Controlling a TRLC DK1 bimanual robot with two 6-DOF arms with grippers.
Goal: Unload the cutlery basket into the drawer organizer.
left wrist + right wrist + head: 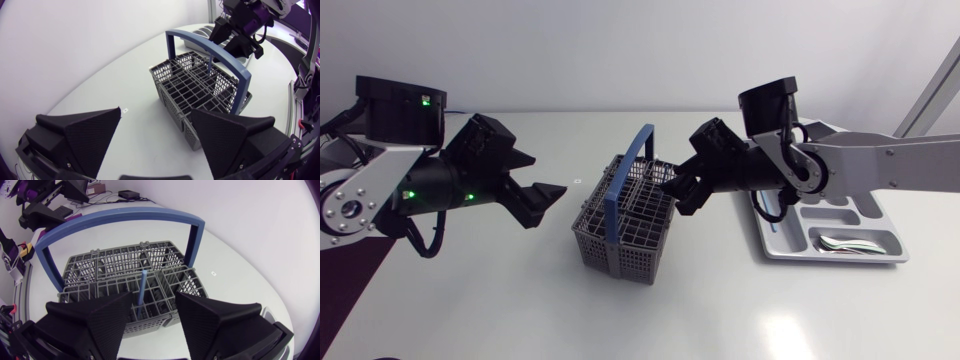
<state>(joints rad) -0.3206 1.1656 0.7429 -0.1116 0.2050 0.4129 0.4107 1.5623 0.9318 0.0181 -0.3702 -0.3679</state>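
Your left arm (410, 185) comes in from the left side of the table (500, 290) and hangs above it. The left gripper (550, 174) points toward the middle, with its fingers (85, 135) spread wide apart and nothing between them. In the left wrist view the cutlery basket (195, 90) stands ahead of that gripper, well apart from it.

The grey mesh basket (620, 235) sits upright on the table near the middle, its blue handle (625, 175) arching over it from side to side. A thin pale-blue stem (142, 285) stands upright in one of the compartments on the side nearest your right arm (which kind of cutlery it belongs to you cannot tell from here). It also shows faintly in the left wrist view, under the handle (209, 65).

Your right arm (860, 160) reaches in from the right. The right gripper (676, 193) hangs just over the basket's right-hand edge. In the right wrist view its fingers (215, 320) are parted. The stem rises in the gap between them, closer to one finger. You cannot tell whether that finger touches it, and the other is plainly clear of it.

Further right, the grey drawer organizer (770, 245) lies flat on the table under the right arm. Some metal cutlery (845, 243) lies in its near long compartment. Another piece (770, 208) shows in a compartment partly hidden by the arm.
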